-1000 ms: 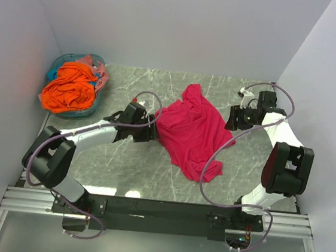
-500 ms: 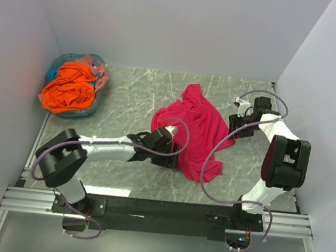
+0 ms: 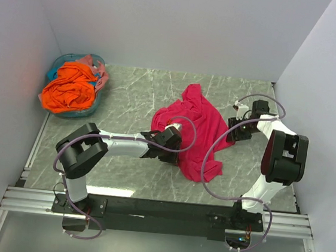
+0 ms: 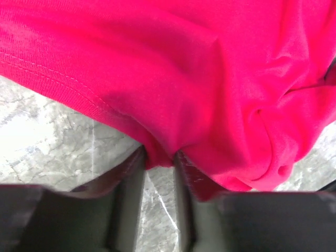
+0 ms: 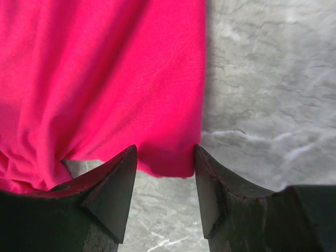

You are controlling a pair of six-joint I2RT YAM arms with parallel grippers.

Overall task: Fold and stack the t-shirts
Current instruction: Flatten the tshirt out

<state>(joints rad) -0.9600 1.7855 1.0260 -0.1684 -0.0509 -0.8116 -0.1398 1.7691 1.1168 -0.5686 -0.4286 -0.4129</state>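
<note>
Laundry underway: the crimson-pink t-shirt (image 3: 199,129) lies crumpled mid-scene on the counter (image 3: 129,95), and we judge the step to be catching its edges to spread it flat. The left gripper (image 4: 160,157) pinches a fold of the near-left hem in narrow jaws. The right gripper (image 5: 165,157) straddles the right edge, jaws wide, holding nothing. Next, the right must close, then both draw apart. Far left, the orange t-shirt (image 3: 69,88) and salmon-pink t-shirt (image 3: 99,70) wait in the teal basket (image 3: 73,115), obstructing nothing.

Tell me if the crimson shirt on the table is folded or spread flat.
Neither: the crimson shirt is crumpled, lying in a loose wrinkled heap on the table, with bunched ridges and no neat fold edges.
</note>
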